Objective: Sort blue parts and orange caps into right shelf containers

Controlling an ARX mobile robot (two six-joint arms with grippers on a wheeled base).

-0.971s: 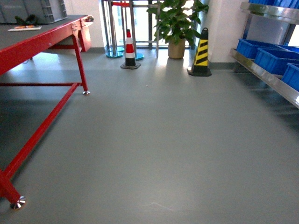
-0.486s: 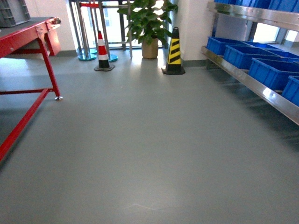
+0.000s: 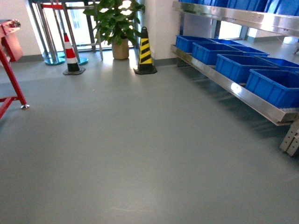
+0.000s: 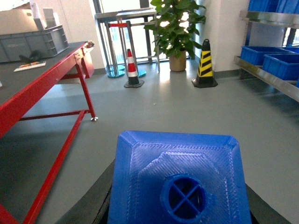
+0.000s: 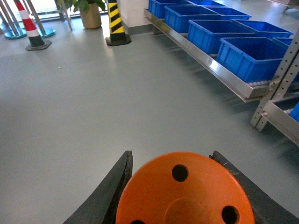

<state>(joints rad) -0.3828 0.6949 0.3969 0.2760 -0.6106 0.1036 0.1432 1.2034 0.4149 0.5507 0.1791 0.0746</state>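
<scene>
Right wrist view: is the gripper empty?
No, the right gripper is shut on an orange cap, its dark fingers against both sides.

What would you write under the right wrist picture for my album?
Right gripper holding an orange cap, facing blue crates on a steel shelf.

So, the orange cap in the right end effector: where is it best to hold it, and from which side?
Hold the orange cap on its curved side wall, at two opposite points, coming from above its flat holed top. The dark fingers of the right end effector sit this way now; the top face gives nothing to pinch.
</scene>
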